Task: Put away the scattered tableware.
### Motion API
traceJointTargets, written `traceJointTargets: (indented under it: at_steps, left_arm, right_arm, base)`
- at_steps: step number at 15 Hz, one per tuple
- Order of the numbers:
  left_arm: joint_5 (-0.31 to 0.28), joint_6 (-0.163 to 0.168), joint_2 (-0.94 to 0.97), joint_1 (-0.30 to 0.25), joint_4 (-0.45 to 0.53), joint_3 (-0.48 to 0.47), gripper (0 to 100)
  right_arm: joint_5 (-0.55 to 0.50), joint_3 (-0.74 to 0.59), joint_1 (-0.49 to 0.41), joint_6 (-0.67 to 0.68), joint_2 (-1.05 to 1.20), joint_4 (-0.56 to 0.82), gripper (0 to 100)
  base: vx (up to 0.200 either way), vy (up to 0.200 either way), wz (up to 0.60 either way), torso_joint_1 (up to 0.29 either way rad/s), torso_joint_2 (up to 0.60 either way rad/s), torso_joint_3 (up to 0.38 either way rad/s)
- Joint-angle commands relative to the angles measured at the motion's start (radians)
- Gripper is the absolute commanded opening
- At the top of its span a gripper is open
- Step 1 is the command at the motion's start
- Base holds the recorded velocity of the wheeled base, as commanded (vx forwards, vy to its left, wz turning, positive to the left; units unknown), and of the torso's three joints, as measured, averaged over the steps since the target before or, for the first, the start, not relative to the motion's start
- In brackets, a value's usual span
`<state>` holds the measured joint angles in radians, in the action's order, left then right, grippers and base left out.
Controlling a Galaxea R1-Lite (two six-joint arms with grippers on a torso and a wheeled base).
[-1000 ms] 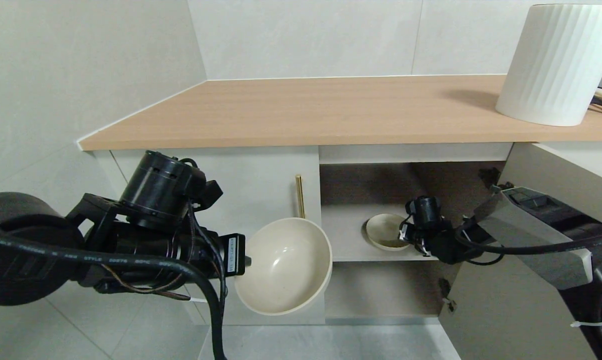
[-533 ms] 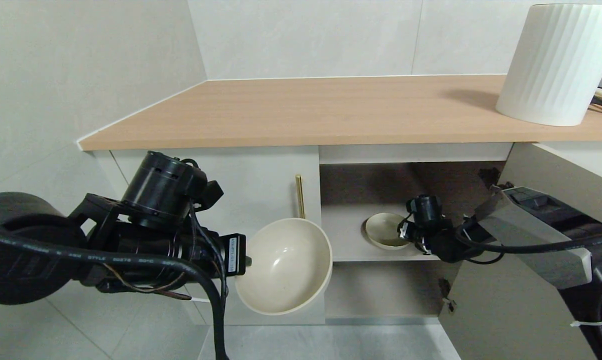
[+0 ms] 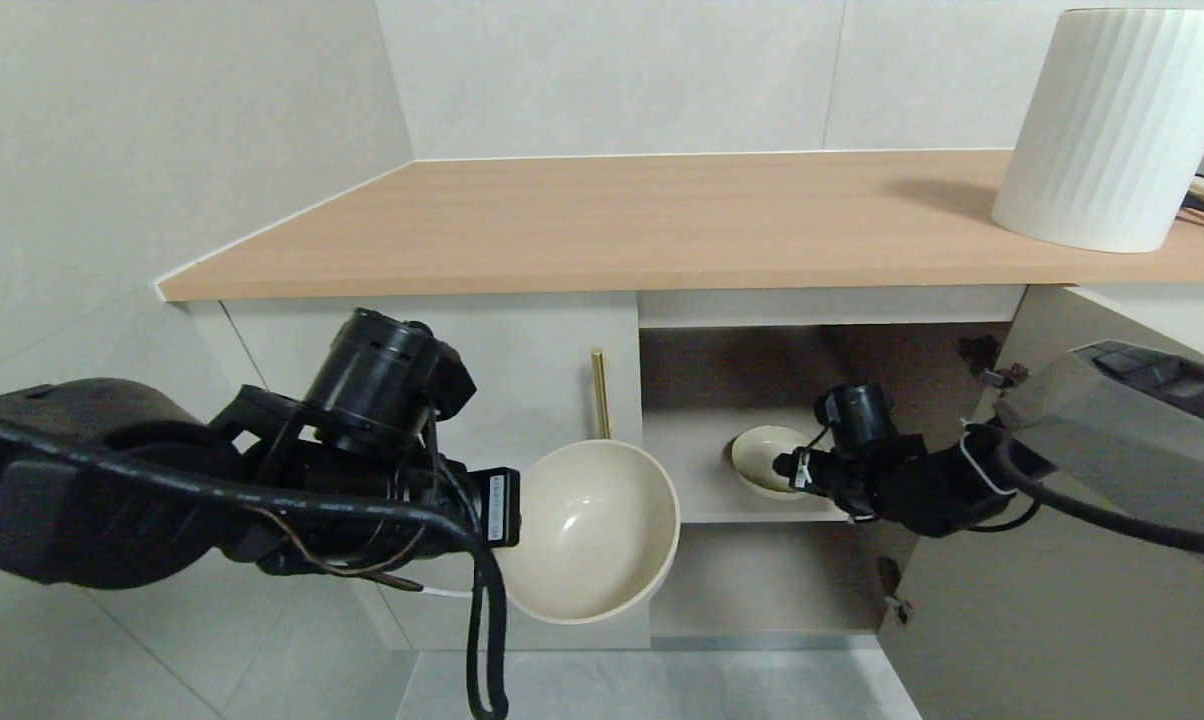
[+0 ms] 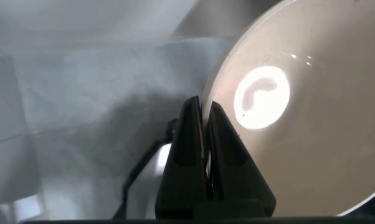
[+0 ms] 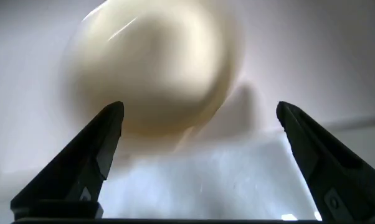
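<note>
Two cream bowls are in play. You hold the large bowl low and centre in the head view, tipped on its side and pinched by its rim in the left gripper. The small bowl sits on the cabinet shelf, right of centre. Your right gripper hangs spread wide just in front of that small bowl, gripping nothing.

The risk, as I judge it, is the thin rim pinch: a bowl tilted like this may swivel or slip. Swinging it toward the opening could also clip the brass handle on the closed door, or the right arm already in that gap. A nudge from the spread fingers could push the small bowl deeper onto the shelf.

A white sticker on the left wrist carries print too small to read.
</note>
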<state>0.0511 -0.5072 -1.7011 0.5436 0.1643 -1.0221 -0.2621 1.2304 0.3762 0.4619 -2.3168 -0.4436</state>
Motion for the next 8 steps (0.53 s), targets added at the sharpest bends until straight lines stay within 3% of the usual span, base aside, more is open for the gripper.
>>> traceJointTargets:
  at_steps: [1, 4, 6, 8]
  left_arm:
    - [0.062, -0.002, -0.098, 0.038, 0.0, -0.021, 0]
    - [0.173, -0.002, -0.158, 0.073, 0.001, -0.026, 0]
    - [0.239, -0.002, -0.18, 0.091, 0.003, -0.023, 0]
    - [0.242, -0.001, -0.18, 0.096, 0.003, -0.023, 0]
  right_arm:
    - [0.107, -0.174, 0.092, -0.068, 0.243, 0.033, 100]
    - [0.221, -0.259, 0.165, -0.077, 0.361, 0.071, 100]
    - [0.32, -0.269, 0.228, -0.078, 0.479, 0.221, 100]
    - [0.44, -0.301, 0.28, -0.083, 0.565, 0.281, 100]
  base:
    - [0.0, 0.0, 0.0, 0.0, 0.0, 0.0]
    - [0.0, 0.0, 0.0, 0.0, 0.0, 0.0]
    - [0.0, 0.0, 0.0, 0.0, 0.0, 0.0]
    - [0.0, 0.0, 0.0, 0.0, 0.0, 0.0]
